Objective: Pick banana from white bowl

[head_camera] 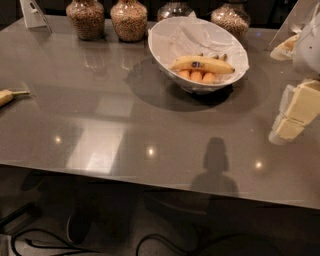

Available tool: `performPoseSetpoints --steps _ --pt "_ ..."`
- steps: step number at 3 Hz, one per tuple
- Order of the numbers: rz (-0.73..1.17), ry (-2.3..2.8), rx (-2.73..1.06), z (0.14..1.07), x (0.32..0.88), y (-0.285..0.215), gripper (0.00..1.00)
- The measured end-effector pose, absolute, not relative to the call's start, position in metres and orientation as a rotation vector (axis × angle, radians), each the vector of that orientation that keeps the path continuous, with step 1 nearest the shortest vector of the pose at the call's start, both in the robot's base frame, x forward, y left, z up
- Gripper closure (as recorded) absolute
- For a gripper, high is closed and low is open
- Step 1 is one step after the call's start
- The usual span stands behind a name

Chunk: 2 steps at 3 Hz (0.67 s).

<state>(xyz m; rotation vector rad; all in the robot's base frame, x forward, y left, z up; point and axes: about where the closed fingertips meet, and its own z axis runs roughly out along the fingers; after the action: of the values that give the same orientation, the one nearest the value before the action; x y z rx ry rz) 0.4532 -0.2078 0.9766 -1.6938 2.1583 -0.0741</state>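
Observation:
The banana [210, 65] is long, yellow and curved, with a dark blue sticker at its middle. It lies in the white bowl [159, 52] at the back centre of the grey table, on crumpled white paper and across a few short orange pieces [197, 76]. My gripper [295, 112] shows as cream-coloured blocks at the right edge of the view. It is to the right of the bowl and nearer the front, apart from it, and holds nothing that I can see.
Several glass jars of brown grains [129, 20] stand in a row behind the bowl. A white card stand [34, 14] is at the back left. A pale banana piece [6, 96] lies at the left edge. A pale object [286, 46] sits at the back right.

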Motion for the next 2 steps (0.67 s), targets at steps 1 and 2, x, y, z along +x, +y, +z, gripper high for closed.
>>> performPoseSetpoints --steps 1,2 --pt "-0.041 2.014 -1.651 0.979 0.493 -0.186 0.0" --pt "-0.045 1.896 -1.595 0.984 0.549 -0.167 0.0"
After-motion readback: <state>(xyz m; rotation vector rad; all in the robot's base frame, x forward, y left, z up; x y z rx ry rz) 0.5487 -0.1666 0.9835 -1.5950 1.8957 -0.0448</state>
